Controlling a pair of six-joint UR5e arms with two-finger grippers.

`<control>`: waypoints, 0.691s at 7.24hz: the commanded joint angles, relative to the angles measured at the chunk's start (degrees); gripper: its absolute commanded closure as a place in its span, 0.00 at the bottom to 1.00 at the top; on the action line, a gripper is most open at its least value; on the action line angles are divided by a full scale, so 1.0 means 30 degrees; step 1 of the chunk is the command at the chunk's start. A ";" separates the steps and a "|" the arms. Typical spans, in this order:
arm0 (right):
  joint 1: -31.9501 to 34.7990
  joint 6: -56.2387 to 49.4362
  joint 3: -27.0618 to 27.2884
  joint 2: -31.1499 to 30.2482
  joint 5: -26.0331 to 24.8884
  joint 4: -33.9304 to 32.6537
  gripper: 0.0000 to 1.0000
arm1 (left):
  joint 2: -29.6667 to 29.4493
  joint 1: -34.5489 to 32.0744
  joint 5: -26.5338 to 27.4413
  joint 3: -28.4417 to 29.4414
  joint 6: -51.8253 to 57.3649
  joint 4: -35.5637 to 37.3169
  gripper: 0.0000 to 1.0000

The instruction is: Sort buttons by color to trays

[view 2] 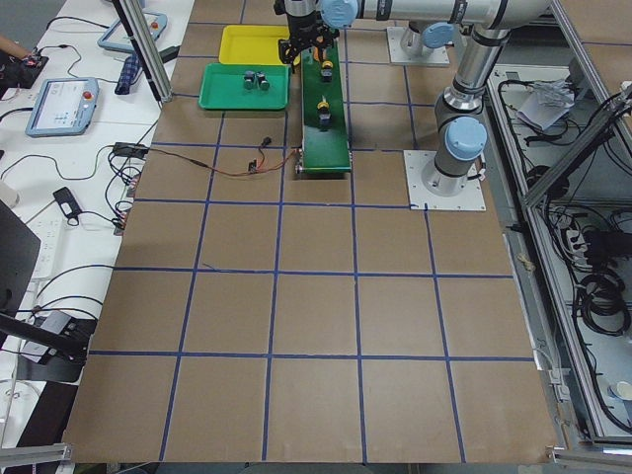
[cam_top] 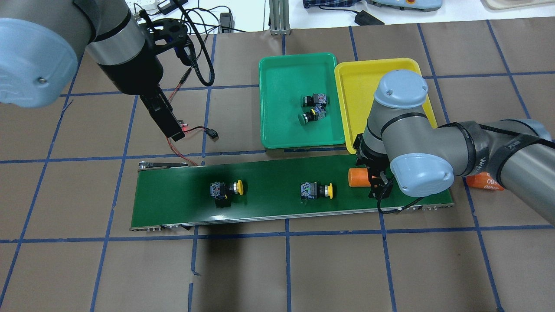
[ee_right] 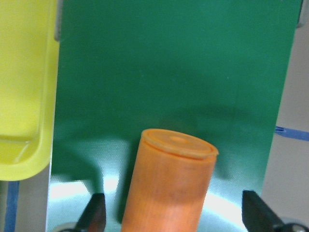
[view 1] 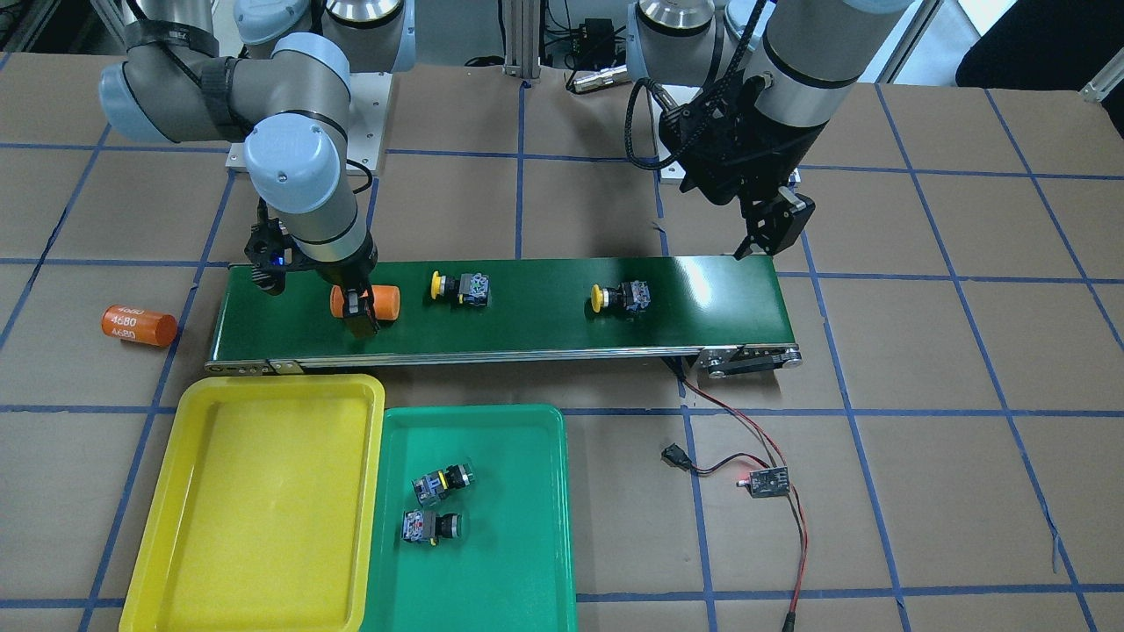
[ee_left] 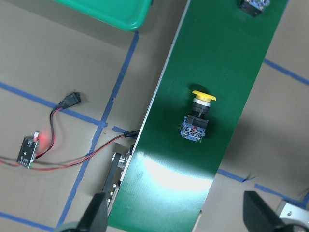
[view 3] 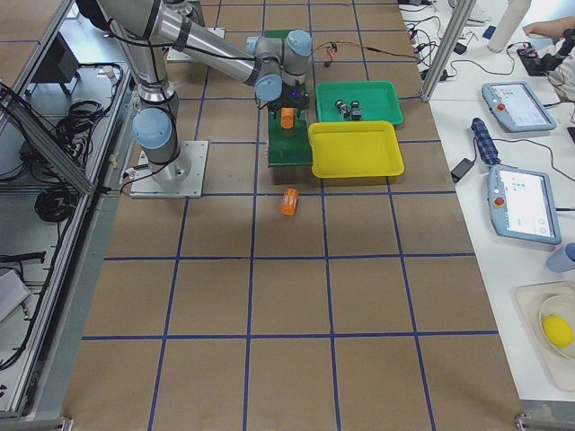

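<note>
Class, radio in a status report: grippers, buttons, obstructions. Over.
Left gripper open, near belt end. Right gripper open, straddling orange cylinder on belt. Two yellow buttons on belt; two green buttons in green tray.

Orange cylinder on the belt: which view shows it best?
Right wrist-mounted: the orange cylinder takes up the lower middle of the frame, lying between the open fingers of the right gripper with gaps either side. Front-facing has a finger across its middle; overhead, the arm hides part; side views show a speck; left wrist misses it.
</note>
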 commanded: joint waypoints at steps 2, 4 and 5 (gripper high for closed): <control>0.0036 -0.0001 0.0007 0.0040 -0.0019 0.0002 0.00 | 0.0879 -0.0003 0.0210 -0.0110 -0.4080 0.0133 0.00; 0.0094 0.0086 0.0181 0.0011 0.0039 0.0032 0.00 | 0.1026 -0.0003 0.0210 -0.0139 -0.8492 0.0660 0.00; 0.0094 0.0116 0.0618 -0.0134 0.0156 0.0003 0.00 | 0.0998 -0.0003 0.0210 -0.0139 -1.1504 0.0662 0.00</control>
